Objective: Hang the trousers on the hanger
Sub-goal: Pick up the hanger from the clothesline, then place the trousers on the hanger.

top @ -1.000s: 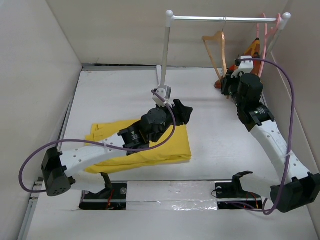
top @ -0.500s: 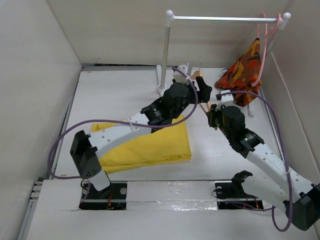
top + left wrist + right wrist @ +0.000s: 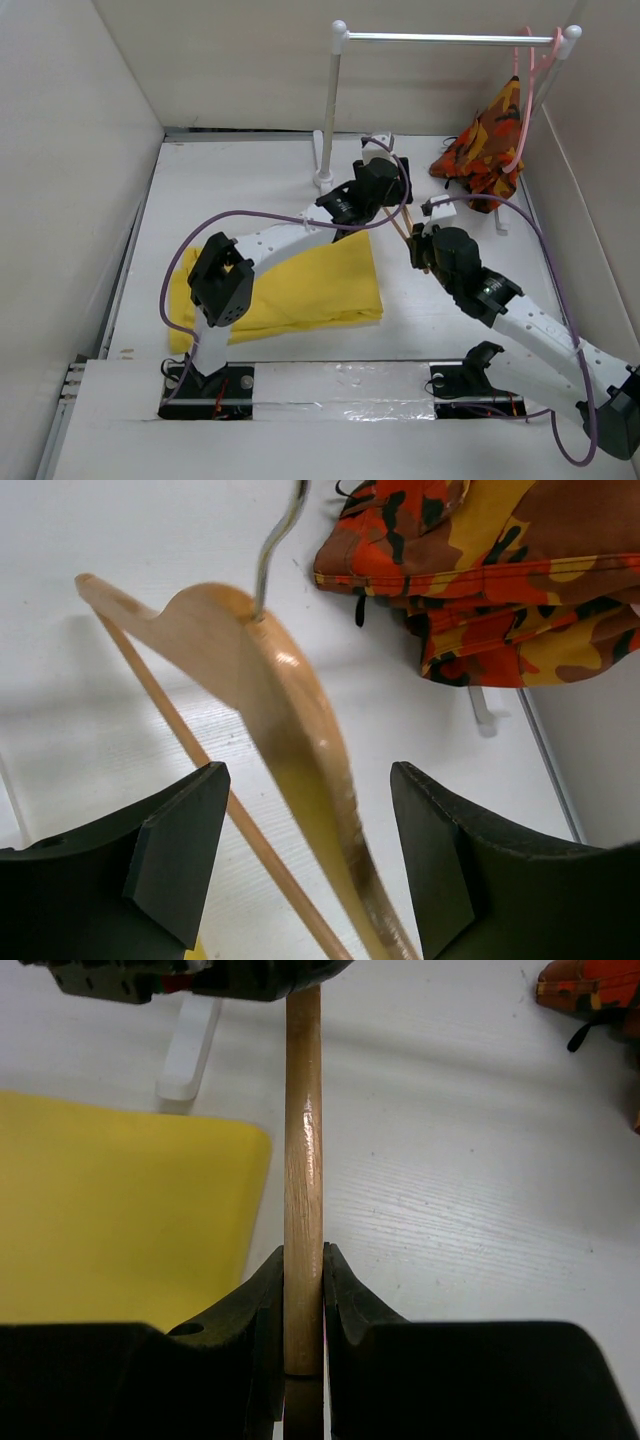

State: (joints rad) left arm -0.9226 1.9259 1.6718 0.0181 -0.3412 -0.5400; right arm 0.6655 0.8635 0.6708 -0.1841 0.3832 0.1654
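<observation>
Wood is pinched tight between the right gripper's [image 3: 303,1270] fingers [image 3: 262,1295]: the hanger [image 3: 303,1140] bar. The left gripper [image 3: 305,855] is spread wide, straddling the hanger's shoulder (no contact that shows). The hanger is held just beside the trousers [image 3: 300,285], at their far corner; they lie flat on the table [image 3: 240,180].

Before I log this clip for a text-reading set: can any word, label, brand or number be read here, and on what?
None can be read. The hanger, the trousers and the patterned garment carry no visible print in any view.
</observation>
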